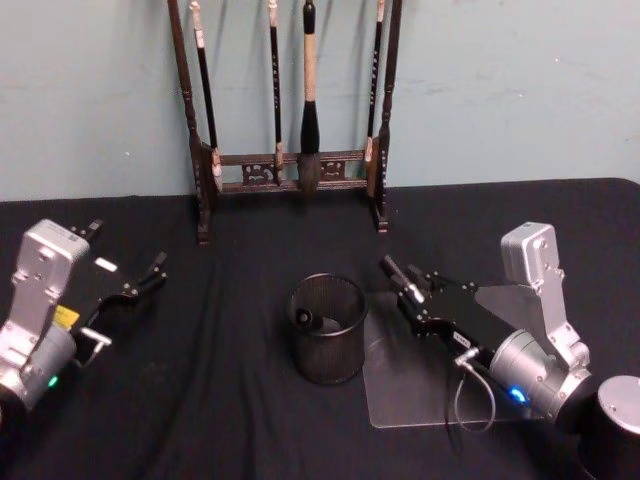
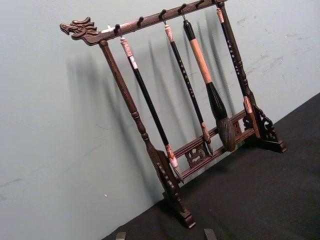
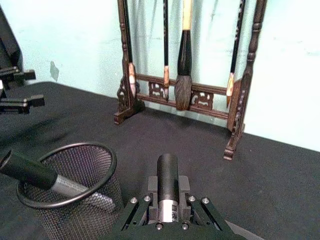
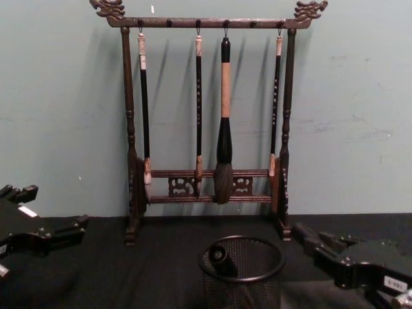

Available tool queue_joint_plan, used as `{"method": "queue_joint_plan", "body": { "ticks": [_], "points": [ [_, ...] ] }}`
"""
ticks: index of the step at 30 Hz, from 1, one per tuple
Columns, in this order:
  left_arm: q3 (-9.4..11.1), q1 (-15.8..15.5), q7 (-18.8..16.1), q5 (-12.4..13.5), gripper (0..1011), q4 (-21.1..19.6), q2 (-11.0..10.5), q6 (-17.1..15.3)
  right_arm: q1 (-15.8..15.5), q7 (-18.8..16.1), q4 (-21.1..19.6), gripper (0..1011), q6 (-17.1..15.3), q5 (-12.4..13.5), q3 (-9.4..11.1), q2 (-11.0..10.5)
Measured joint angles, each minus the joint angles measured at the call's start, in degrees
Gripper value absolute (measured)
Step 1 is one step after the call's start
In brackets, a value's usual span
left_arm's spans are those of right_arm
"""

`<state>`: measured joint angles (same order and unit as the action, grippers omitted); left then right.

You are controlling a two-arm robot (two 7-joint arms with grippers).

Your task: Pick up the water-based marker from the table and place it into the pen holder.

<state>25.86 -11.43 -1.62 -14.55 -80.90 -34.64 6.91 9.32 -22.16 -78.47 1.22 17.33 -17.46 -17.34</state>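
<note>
Between the closed fingers (image 3: 141, 204) of the right hand (image 1: 408, 283) sits what I take to be the water-based marker (image 3: 167, 176): a dark barrel with a pale band, clamped low and pointing out past the fingertips toward the brush rack (image 1: 285, 158) at 12 o'clock. That hand lies low over the counter (image 1: 200, 400) at about 3 o'clock from the pen holder (image 1: 330, 358), near it but not touching, above a clear sheet (image 1: 420, 395). A second marker (image 3: 36, 172) leans inside the cup, its cap against the rim on the 9 o'clock side. The step, as I judge it, is the carry to the cup. To do it well, the hand should rise until the barrel's free end clears the rim and travel toward 9 o'clock until it is over the opening. It should then tip the barrel toward upright and aim for the free 3 o'clock half, so the marker does not ride on the leaning one. It should let go low, since a brush against the rim could nudge or tip a light mesh cup. The left hand (image 1: 125, 248) rests well apart at 9 o'clock, fingers spread, holding nothing. Hard to make out: the held barrel's lower end is buried in the hand, in the head view black barrel and black fingers merge, and the leaning marker's foot is lost behind the mesh.
</note>
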Motion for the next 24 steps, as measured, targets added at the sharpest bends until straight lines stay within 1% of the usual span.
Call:
{"method": "queue_joint_plan", "body": {
  "ticks": [7, 12, 18, 24],
  "points": [
    [0.0, 0.0, 0.0, 0.0, 1009, 0.0, 0.0, 0.0, -0.3, -0.2, 0.2, 243, 2.2, 1.1, 0.4, 0.3],
    [0.0, 0.0, 0.0, 0.0, 1009, 0.0, 0.0, 0.0, -0.4, -0.5, 0.7, 244, 4.5, 2.1, 0.8, 0.7],
    [0.0, 0.0, 0.0, 0.0, 1009, 0.0, 0.0, 0.0, 0.2, -0.7, 1.2, 244, 5.4, 2.1, 0.7, 0.7],
    [0.0, 0.0, 0.0, 0.0, 1009, 0.0, 0.0, 0.0, 0.8, -0.7, 1.3, 244, 5.7, 2.0, 0.6, 0.8]
  ]
}}
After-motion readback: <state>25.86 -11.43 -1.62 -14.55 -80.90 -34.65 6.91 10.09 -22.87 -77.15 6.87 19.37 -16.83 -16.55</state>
